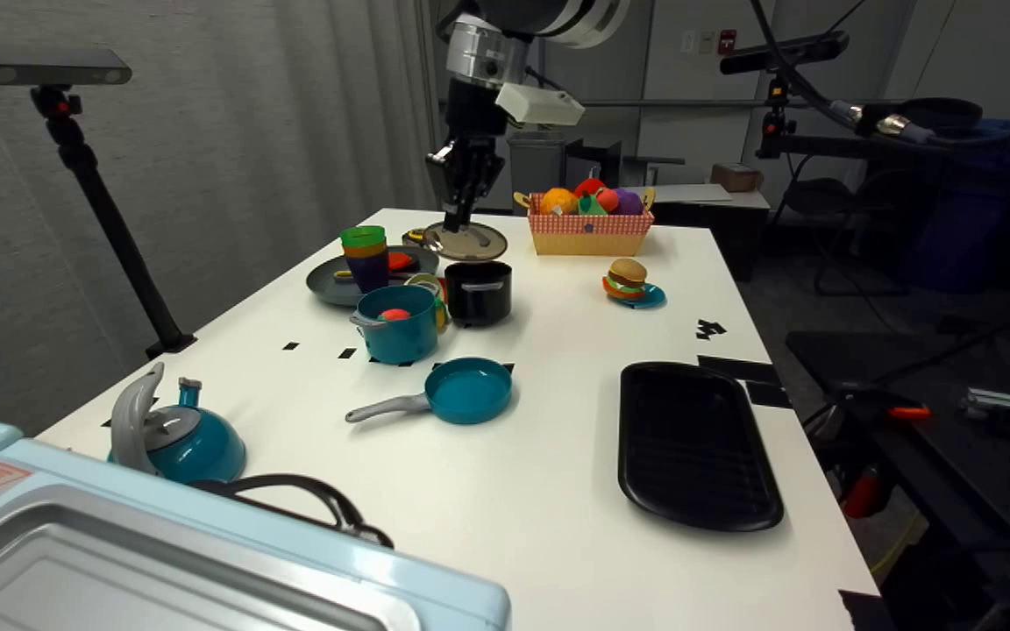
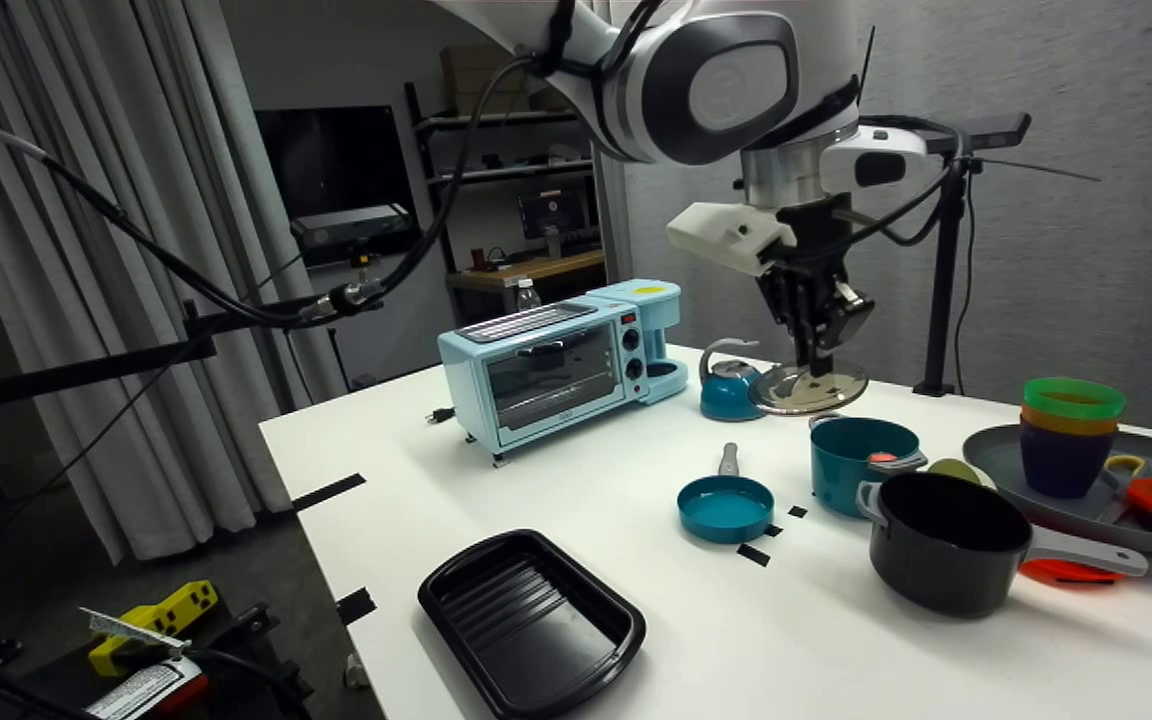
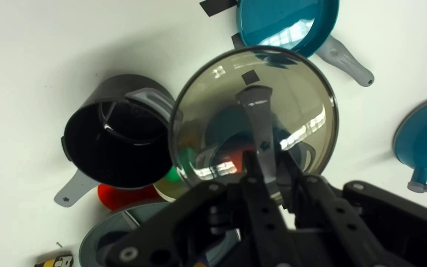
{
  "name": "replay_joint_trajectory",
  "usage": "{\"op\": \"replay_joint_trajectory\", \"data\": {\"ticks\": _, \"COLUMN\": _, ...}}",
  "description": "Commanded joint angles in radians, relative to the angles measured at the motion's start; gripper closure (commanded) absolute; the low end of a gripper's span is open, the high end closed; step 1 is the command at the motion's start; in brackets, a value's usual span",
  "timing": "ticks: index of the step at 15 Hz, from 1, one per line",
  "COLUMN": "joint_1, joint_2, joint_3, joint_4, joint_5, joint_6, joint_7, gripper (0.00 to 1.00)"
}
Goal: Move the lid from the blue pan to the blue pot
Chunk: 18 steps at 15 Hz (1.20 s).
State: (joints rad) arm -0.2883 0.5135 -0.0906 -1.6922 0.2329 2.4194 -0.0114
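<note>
The pincer (image 3: 267, 161) is closed on the grey handle (image 3: 260, 118) of the lid (image 3: 235, 107), near the end that points to six o'clock in the wrist view; the handle's long axis lies almost twelve to six there. The lid hangs level, or nearly so, clear of the table (image 2: 586, 480). The coming move seems to turn on the blue pot (image 1: 404, 340): seen through the lid, it sits beneath, toward six o'clock and under the pincer; whether lid and pot line up cannot be told. The blue pan (image 3: 284, 22), uncovered, lies between twelve and one o'clock from the lid. In an exterior view the arm (image 2: 716, 90) slants in from eleven o'clock, bent so the pincer points down toward six.
</note>
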Motion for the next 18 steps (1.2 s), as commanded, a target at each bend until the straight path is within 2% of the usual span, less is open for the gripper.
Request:
{"op": "replay_joint_trajectory", "data": {"ticks": 1, "joint_1": -0.013, "joint_2": 0.013, "joint_3": 0.008, "joint_4": 0.030, "joint_5": 0.025, "joint_6": -0.010, "joint_7": -0.024, "gripper": 0.96}}
{"op": "replay_joint_trajectory", "data": {"ticks": 7, "joint_1": -0.008, "joint_2": 0.014, "joint_3": 0.000, "joint_4": 0.033, "joint_5": 0.022, "joint_6": -0.007, "joint_7": -0.006, "gripper": 0.96}}
{"op": "replay_joint_trajectory", "data": {"ticks": 8, "joint_1": 0.003, "joint_2": 0.001, "joint_3": -0.008, "joint_4": 0.007, "joint_5": 0.002, "joint_6": -0.004, "joint_7": -0.002, "gripper": 0.83}}
{"op": "replay_joint_trajectory", "data": {"ticks": 18, "joint_1": 0.002, "joint_2": 0.003, "joint_3": -0.008, "joint_4": 0.012, "joint_5": 0.002, "joint_6": -0.004, "joint_7": -0.002, "gripper": 0.83}}
